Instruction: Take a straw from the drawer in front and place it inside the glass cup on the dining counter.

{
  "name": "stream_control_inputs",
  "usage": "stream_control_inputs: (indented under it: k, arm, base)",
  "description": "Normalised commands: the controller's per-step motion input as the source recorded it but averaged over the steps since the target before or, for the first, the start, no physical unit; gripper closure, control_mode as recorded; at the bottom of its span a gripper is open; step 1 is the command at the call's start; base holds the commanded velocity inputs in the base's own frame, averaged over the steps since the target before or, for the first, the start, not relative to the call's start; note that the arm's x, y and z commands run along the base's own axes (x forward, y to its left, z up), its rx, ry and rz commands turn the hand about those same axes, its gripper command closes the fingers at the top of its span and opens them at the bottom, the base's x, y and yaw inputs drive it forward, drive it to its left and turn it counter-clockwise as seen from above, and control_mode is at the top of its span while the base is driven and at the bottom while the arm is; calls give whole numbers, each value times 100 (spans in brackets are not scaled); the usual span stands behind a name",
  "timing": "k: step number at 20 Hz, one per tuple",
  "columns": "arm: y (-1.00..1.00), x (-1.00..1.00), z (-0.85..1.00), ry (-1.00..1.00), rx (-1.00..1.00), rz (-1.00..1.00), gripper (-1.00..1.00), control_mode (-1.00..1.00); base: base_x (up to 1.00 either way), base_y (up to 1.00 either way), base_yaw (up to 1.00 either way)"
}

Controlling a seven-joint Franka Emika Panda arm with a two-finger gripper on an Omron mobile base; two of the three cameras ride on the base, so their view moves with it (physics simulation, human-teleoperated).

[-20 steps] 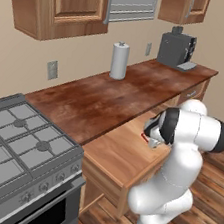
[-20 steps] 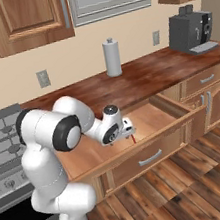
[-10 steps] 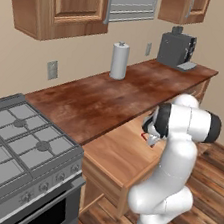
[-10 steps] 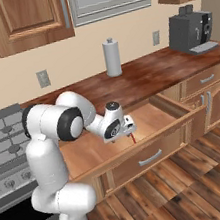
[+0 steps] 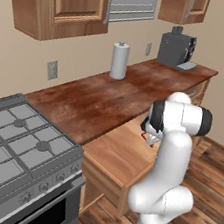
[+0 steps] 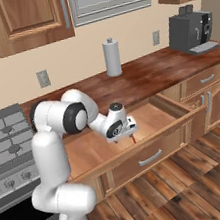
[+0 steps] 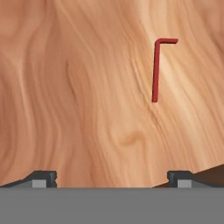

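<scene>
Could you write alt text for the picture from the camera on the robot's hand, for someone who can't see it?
A thin red straw with a short bent end lies flat on the light-wood floor of the drawer, seen from directly above. The gripper is open, its two dark fingertips set wide apart at the bottom edge, with the straw ahead of them and closer to the right-hand one, untouched.

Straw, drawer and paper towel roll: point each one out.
Straw (image 7: 155, 72): hand view, on its long red stem.
Drawer (image 6: 150, 157): right base view, on its wooden front panel.
Paper towel roll (image 5: 119, 60): left base view, mid-roll.
</scene>
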Motion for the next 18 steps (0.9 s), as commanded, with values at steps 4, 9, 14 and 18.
stream_control_inputs:
  k: [4, 9, 14, 18]
  arm:
    - [-1, 34, -20, 0, 0, 0, -100, -100]
    - [0, 35, -14, 0, 0, 0, -100, -100]
    - [-3, 33, -19, 0, 0, 0, -100, -100]
    - [-1, 37, -24, 0, 0, 0, -100, -100]
  base:
    - [0, 0, 0]
    - [0, 0, 0]
    - [0, 0, 0]
    - [0, 0, 0]
